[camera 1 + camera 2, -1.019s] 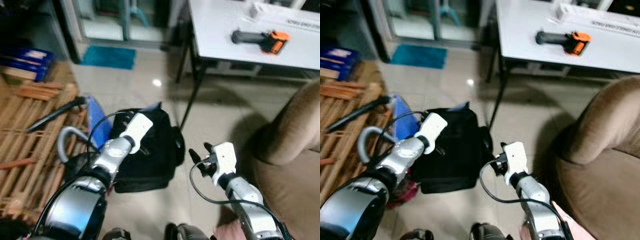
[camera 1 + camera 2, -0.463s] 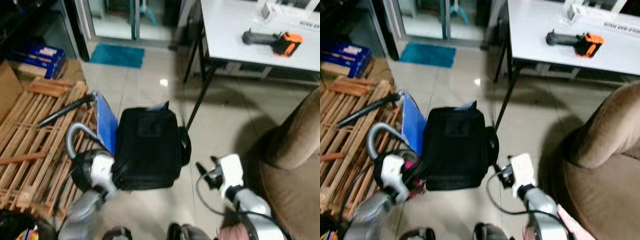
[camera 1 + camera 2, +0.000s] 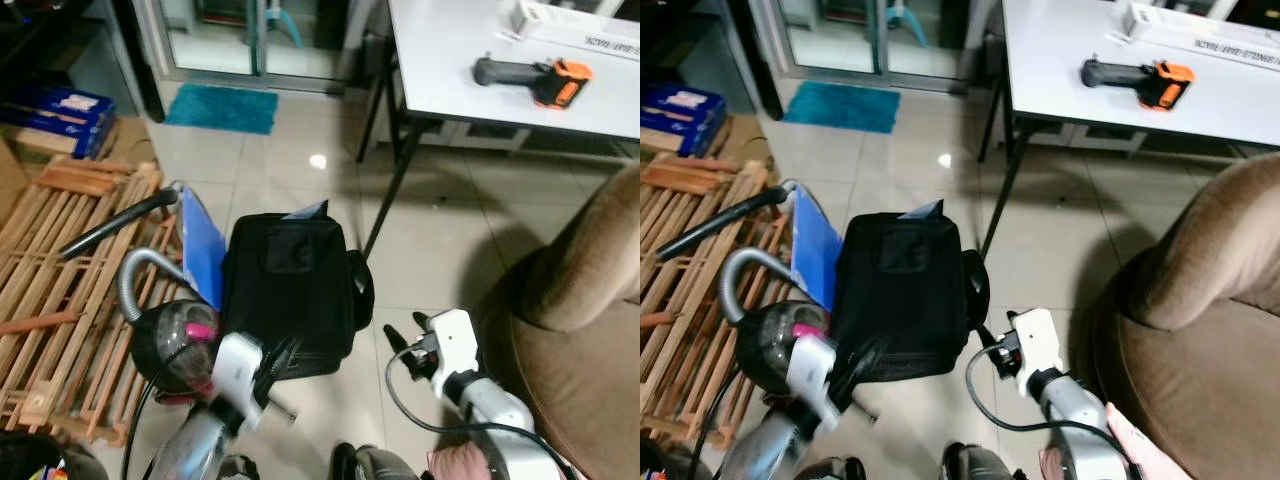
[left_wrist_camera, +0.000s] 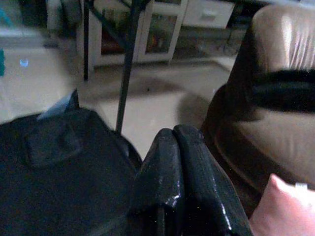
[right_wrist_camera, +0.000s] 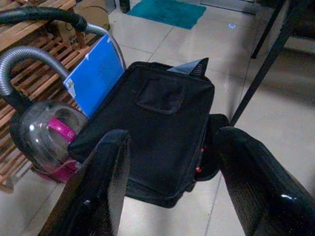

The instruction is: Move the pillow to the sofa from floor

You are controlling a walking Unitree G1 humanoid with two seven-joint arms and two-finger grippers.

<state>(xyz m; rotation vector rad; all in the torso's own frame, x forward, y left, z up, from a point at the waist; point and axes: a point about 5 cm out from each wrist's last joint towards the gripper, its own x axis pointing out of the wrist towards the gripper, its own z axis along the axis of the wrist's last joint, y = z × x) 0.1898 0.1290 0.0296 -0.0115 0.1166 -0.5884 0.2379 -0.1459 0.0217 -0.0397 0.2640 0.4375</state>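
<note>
The pink pillow (image 4: pixel 283 209) shows as a corner at the lower right of the left wrist view, beside the brown sofa (image 4: pixel 275 88); in the head views a bit of pink sits at the bottom edge, center-right (image 3: pixel 462 466), low down next to the sofa (image 3: pixel 590 330) and just under the right arm. Can't tell from these frames whether it rests on the floor or against the robot's body. Right gripper (image 3: pixel 405 345) is at lower center-right of the left eye view, white wrist block behind it w/ a black cable looping below; its 2 black fingers (image 5: pixel 106 182) are spread wide apart, nothing between them, pointing toward the black bag (image 3: pixel 288 290). Left gripper (image 4: pixel 179 187) has its 2 fingers pressed together, closed on nothing visible; in the left eye view the left arm comes up from the bottom left, blurred, its white wrist block near the bag's lower edge. The bag lies flat on the tile floor (image 3: pixel 440 230) at center frame. A blue folder (image 3: pixel 203 250) leans just left of it, touching a vacuum cleaner (image 3: pixel 170 345) w/ a clear-and-pink body and grey hose. Wooden slats (image 3: pixel 60 270) fill the left side. Upper right: a white table (image 3: pixel 450 60) w/ black legs, carrying a black-and-orange tool (image 3: pixel 525 75). A teal mat (image 3: pixel 220 108) lies at upper left.
</note>
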